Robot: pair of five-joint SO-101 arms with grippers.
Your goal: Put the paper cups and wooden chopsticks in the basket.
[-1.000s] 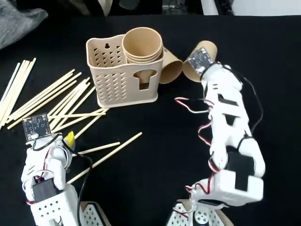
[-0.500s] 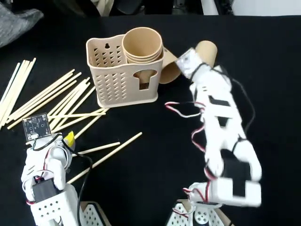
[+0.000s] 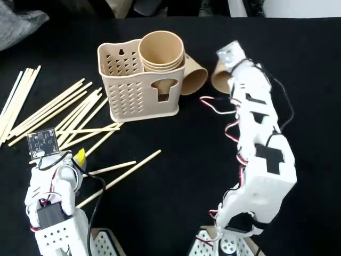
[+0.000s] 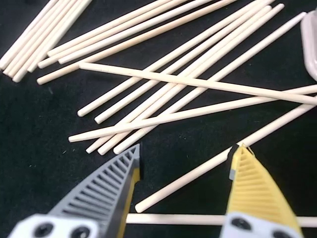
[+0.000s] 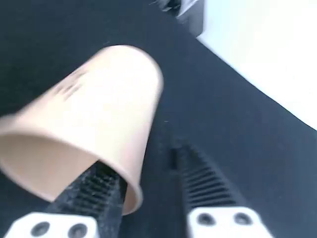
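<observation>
1. The left arm sits folded at the near left, wrist bent down.
2. The left hand points down at the table, its grey and yellow fingers spread wide apart.
3. The right arm stretches from the near right toward the far side.
4. The right hand is low at the far right, its fingers parted.

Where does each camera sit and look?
High view: above the table, looking down on basket, both arms, scattered chopsticks.
Left wrist view: on the left arm, facing the chopsticks; its open left gripper shows.
Right wrist view: on the right arm, facing a lying paper cup; right gripper shows.
Shared: high and left wrist both see chopsticks.
</observation>
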